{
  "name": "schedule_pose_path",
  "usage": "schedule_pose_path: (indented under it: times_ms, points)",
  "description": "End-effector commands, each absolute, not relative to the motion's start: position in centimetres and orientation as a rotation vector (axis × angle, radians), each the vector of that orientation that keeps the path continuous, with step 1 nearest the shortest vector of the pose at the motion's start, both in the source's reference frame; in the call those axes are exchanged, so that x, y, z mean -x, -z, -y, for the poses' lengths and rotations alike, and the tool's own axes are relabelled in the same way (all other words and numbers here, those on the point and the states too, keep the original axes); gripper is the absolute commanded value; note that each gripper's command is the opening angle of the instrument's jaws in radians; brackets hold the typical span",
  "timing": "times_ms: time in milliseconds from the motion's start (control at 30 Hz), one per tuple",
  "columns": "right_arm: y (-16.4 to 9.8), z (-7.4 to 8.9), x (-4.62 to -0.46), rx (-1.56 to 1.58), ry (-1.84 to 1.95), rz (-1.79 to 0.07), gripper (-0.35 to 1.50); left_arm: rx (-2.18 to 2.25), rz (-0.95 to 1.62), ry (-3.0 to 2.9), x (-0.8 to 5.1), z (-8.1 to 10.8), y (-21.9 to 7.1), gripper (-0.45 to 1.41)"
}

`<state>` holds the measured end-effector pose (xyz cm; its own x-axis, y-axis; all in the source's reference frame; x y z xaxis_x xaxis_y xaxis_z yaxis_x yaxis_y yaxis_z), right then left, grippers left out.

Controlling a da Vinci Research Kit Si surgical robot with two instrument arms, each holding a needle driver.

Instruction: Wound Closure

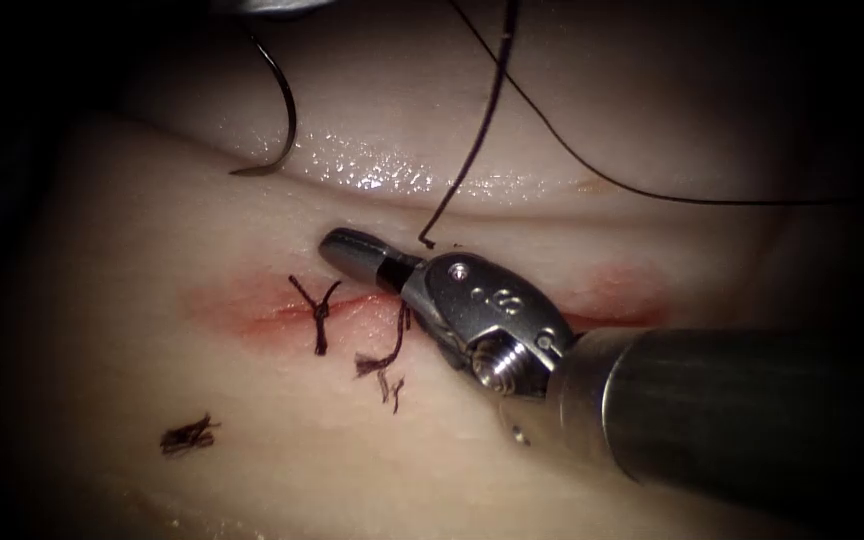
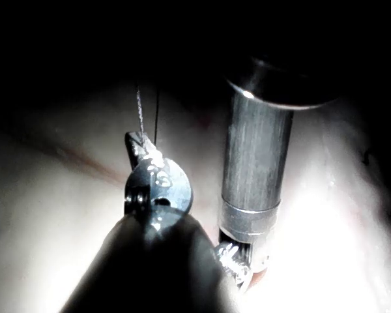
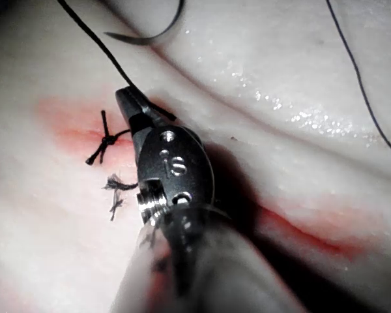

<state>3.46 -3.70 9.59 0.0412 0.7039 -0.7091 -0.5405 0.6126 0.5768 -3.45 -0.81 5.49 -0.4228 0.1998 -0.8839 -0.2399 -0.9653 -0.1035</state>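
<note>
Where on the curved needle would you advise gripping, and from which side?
Grip the needle mid-curve from the right, where its arc bulges. The left tool holds thread; the needle's point rests atop the tissue. The right tool holds nothing.

Your right arm's tool (image 1: 357,252): dark, rounded jaw tips, a black collar behind them, then a polished silver wrist clevis (image 1: 487,310) with a small round rivet at its 11 o'clock and stamped characters across its face. A ribbed, threaded-looking pivot screw (image 1: 497,362) sits at the clevis's 6 o'clock. Behind it a wide, dull grey-green shaft (image 1: 732,410) with a paler metal band at its front rim.

Your left arm's tool (image 2: 142,145): bright steel disc-shaped wrist hub (image 2: 159,186) with glinting marks and a dark pivot hole at 8 o'clock, on a dark shaft (image 2: 150,267).
</note>
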Motion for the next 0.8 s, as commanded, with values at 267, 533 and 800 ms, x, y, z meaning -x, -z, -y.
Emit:
schedule_pose_path:
  times_ms: [267,533,800]
  points:
    - [-9.5,3.8,-3.23,-0.172,-0.894,-1.254,1.32,1.523,-0.056,-2.443,3.5,0.8,-5.7,-0.45]
    - [-9.1,4.2,-2.65,-0.213,-0.865,-1.276,1.25,1.511,-0.103,-2.473,3.97,0.7,-6.0,-0.45]
    - [-8.9,4.7,-2.48,-0.229,-0.879,-1.292,0.93,1.545,-0.052,-2.514,5.02,0.4,-6.6,-0.45]
